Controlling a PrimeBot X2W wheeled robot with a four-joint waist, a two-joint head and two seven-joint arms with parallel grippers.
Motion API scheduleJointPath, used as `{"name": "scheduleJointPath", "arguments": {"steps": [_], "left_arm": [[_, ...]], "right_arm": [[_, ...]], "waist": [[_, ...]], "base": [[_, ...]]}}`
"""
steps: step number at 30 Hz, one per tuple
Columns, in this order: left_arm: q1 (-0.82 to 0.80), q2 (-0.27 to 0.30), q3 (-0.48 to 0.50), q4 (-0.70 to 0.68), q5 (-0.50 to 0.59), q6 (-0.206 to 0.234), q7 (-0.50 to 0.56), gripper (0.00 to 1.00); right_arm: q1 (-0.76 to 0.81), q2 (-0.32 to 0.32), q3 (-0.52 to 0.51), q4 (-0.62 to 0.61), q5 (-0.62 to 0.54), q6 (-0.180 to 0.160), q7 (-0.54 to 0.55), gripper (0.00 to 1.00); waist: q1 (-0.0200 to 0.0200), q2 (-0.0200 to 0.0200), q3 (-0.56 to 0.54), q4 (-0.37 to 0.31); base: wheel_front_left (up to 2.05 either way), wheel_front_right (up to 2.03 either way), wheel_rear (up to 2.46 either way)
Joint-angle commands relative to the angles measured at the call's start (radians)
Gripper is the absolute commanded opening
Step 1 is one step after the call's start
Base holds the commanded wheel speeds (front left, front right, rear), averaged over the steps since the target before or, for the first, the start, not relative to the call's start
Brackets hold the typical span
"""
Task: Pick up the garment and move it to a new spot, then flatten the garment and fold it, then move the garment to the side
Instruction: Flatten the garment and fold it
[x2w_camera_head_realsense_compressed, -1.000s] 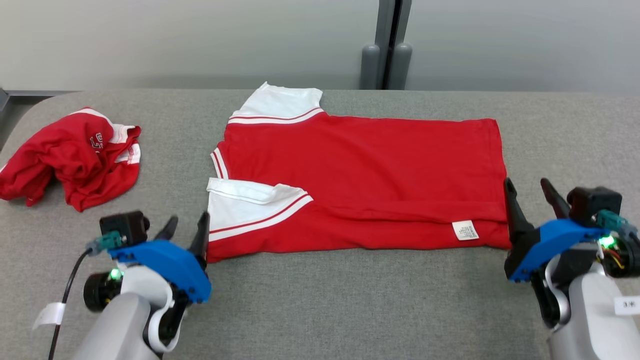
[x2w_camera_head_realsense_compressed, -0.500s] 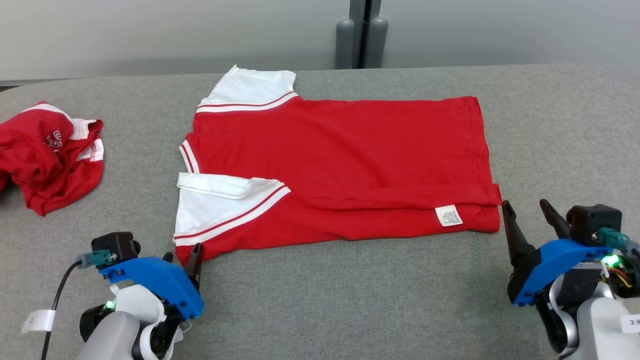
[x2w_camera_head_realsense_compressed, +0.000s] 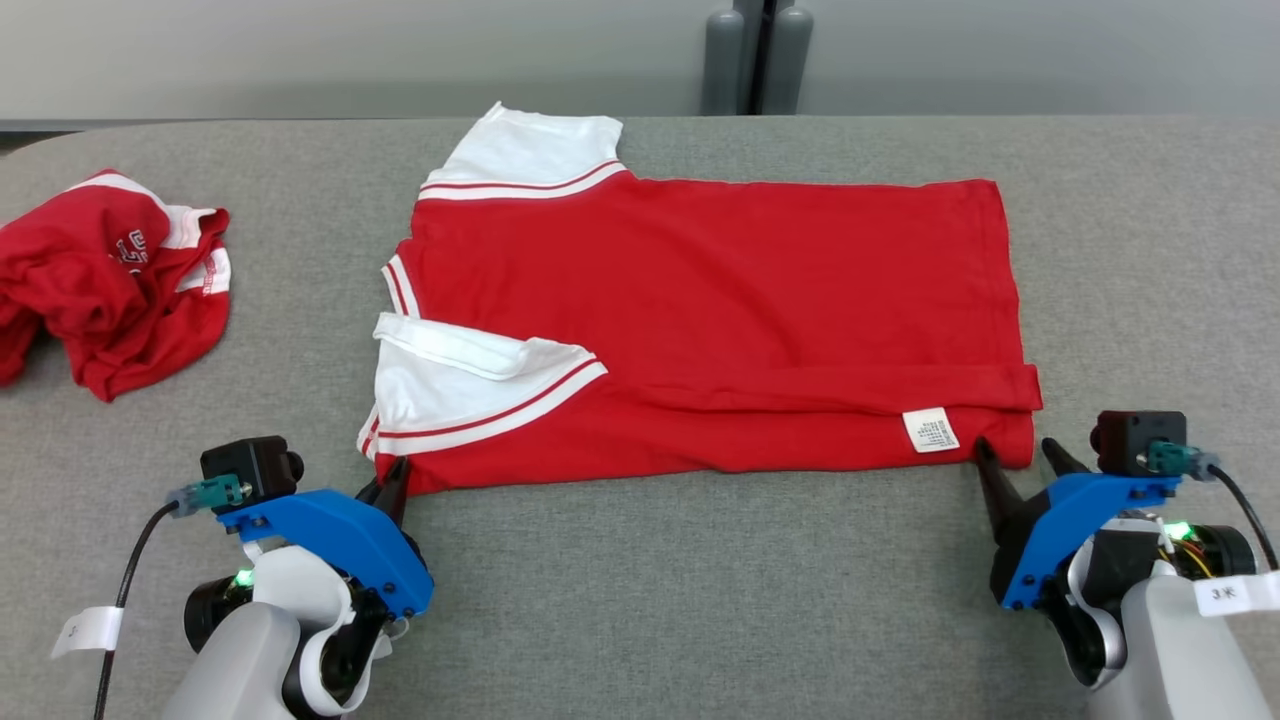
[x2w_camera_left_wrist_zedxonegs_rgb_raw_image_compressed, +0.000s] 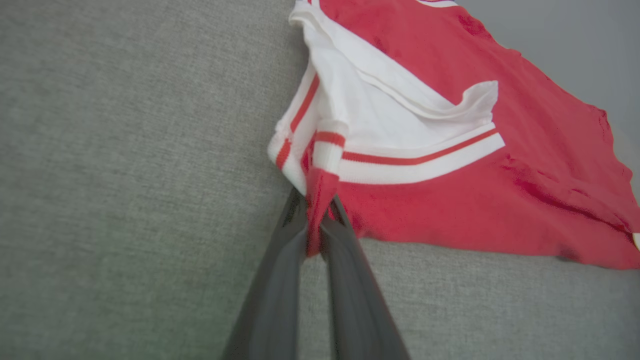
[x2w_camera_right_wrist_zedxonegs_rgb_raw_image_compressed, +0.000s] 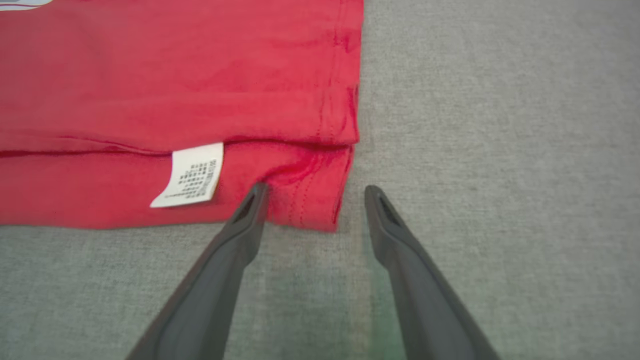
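The left gripper (x2w_camera_head_realsense_compressed: 392, 485) lay low on the grey table (x2w_camera_head_realsense_compressed: 650, 600), fingers pinched shut on the near shoulder corner of the red-and-white T-shirt (x2w_camera_head_realsense_compressed: 700, 300); the right gripper (x2w_camera_head_realsense_compressed: 1015, 455) stood wide, straddling the hem corner beside the care label (x2w_camera_head_realsense_compressed: 931, 430); the shirt lay spread beyond both.

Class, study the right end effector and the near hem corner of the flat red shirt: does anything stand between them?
Nothing visible does. The open right end effector sits at the shirt hem corner, fingers either side, with bare grey table beneath. The crumpled red garment lies well off to the left.
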Motion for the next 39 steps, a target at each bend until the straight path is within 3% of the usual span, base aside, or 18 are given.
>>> {"name": "scheduleJointPath", "arguments": {"steps": [1,3,4,6,7,13,20,25,31,38,39], "left_arm": [[-0.012,-0.001,-0.003,-0.007,0.004,-0.002,-0.007,0.00],[-0.016,-0.004,-0.005,-0.018,0.007,-0.001,-0.011,0.00],[-0.016,-0.005,-0.007,-0.022,0.008,0.000,-0.013,0.00],[-0.015,-0.006,-0.009,-0.031,0.010,0.002,-0.017,0.00],[-0.015,-0.005,-0.009,-0.037,0.011,0.000,-0.019,0.00],[-0.016,0.015,0.002,-0.085,0.016,0.005,-0.037,0.00],[0.000,0.052,0.021,-0.197,0.023,0.021,-0.036,0.00],[0.095,0.085,0.003,-0.313,0.016,0.039,0.002,0.00],[0.250,0.116,0.009,-0.440,-0.002,0.091,0.025,0.00],[0.330,0.106,0.007,-0.474,-0.026,0.120,0.026,0.00],[0.332,0.105,0.007,-0.470,-0.024,0.120,0.021,0.00]], "right_arm": [[-0.013,-0.003,0.000,0.018,-0.004,0.000,-0.004,1.00],[-0.041,-0.004,-0.001,0.071,-0.008,0.000,-0.003,0.78],[-0.053,-0.004,0.000,0.096,-0.013,0.000,0.001,0.53],[-0.071,-0.003,-0.001,0.136,-0.022,0.000,-0.001,0.25],[-0.082,-0.003,0.000,0.148,-0.016,0.000,-0.005,0.00],[-0.138,-0.004,-0.006,0.142,-0.018,0.000,-0.028,0.00],[-0.132,-0.004,-0.021,0.035,0.035,0.000,0.053,0.00],[-0.030,-0.004,-0.008,-0.090,0.075,0.000,0.135,0.00],[0.156,-0.004,-0.033,-0.263,0.114,0.000,0.199,0.00],[0.306,-0.004,-0.051,-0.392,0.154,0.000,0.228,0.00],[0.314,-0.004,-0.053,-0.400,0.159,0.000,0.222,0.04]], "waist": [[-0.0001,0.0000,0.003,0.005],[-0.0001,0.0000,0.005,0.012],[-0.0001,0.0000,0.005,0.014],[-0.0001,0.0000,0.004,0.018],[-0.0001,0.0000,0.003,0.019],[-0.0001,0.0000,-0.014,0.008],[-0.0001,0.0000,-0.037,-0.005],[-0.0001,0.0000,-0.045,-0.009],[-0.0001,0.0000,-0.044,-0.004],[-0.0001,0.0000,-0.039,-0.005],[-0.0001,0.0000,-0.038,-0.008]], "base": [[0.00,0.00,0.00],[0.00,0.00,0.00],[0.00,0.00,0.00],[0.00,0.00,0.00],[0.00,0.00,0.00],[0.00,0.00,0.00],[0.00,0.00,0.00],[0.00,0.00,0.00],[0.00,0.00,0.00],[0.00,0.00,0.00],[0.00,0.00,0.00]]}}
